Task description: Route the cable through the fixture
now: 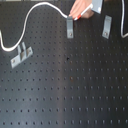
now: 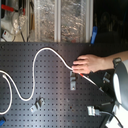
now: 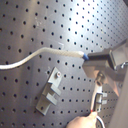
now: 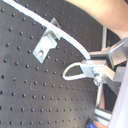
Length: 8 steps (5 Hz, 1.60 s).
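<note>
A white cable (image 2: 35, 65) lies on the black perforated board, arcs up and runs to a person's hand (image 2: 90, 63) by the middle metal fixture (image 2: 73, 80). In the first exterior view the cable (image 1: 45, 6) meets that fixture (image 1: 69, 27) under the hand (image 1: 81, 9). In the first wrist view my gripper (image 3: 102, 59) is shut on the cable's (image 3: 55, 52) blue-collared end, above a fixture (image 3: 50, 92). In the second wrist view the cable (image 4: 65, 36) passes over a fixture (image 4: 45, 42) and loops back to the gripper (image 4: 97, 67).
Two more fixtures stand on the board, one at the first exterior view's left (image 1: 21, 55) and one at the first exterior view's right (image 1: 106, 26). My arm (image 2: 120, 85) fills the second exterior view's right. Shelves with clutter (image 2: 60, 20) stand behind the board.
</note>
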Available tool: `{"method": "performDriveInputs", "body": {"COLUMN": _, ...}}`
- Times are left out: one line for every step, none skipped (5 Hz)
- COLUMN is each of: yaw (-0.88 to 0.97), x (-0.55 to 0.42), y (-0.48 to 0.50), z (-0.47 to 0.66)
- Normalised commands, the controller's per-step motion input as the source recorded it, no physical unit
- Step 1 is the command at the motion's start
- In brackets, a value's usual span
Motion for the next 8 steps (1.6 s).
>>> {"method": "performDriveInputs", "body": {"yaw": 0.00, "x": 0.019, "y": -0.013, "z": 0.00}}
{"method": "performDriveInputs", "body": {"yaw": 0.00, "x": -0.315, "y": -0.309, "z": 0.22}}
{"method": "performDriveInputs", "body": {"yaw": 0.00, "x": -0.387, "y": -0.333, "z": 0.29}}
{"method": "performDriveInputs", "body": {"yaw": 0.00, "x": -0.365, "y": -0.310, "z": 0.32}}
{"method": "performDriveInputs", "body": {"yaw": 0.00, "x": -0.166, "y": -0.125, "z": 0.43}}
{"method": "performDriveInputs", "body": {"yaw": -0.01, "x": -0.080, "y": -0.035, "z": 0.44}}
{"method": "performDriveInputs", "body": {"yaw": -0.04, "x": 0.068, "y": 0.097, "z": 0.33}}
{"method": "performDriveInputs", "body": {"yaw": 0.00, "x": 0.038, "y": 0.088, "z": 0.29}}
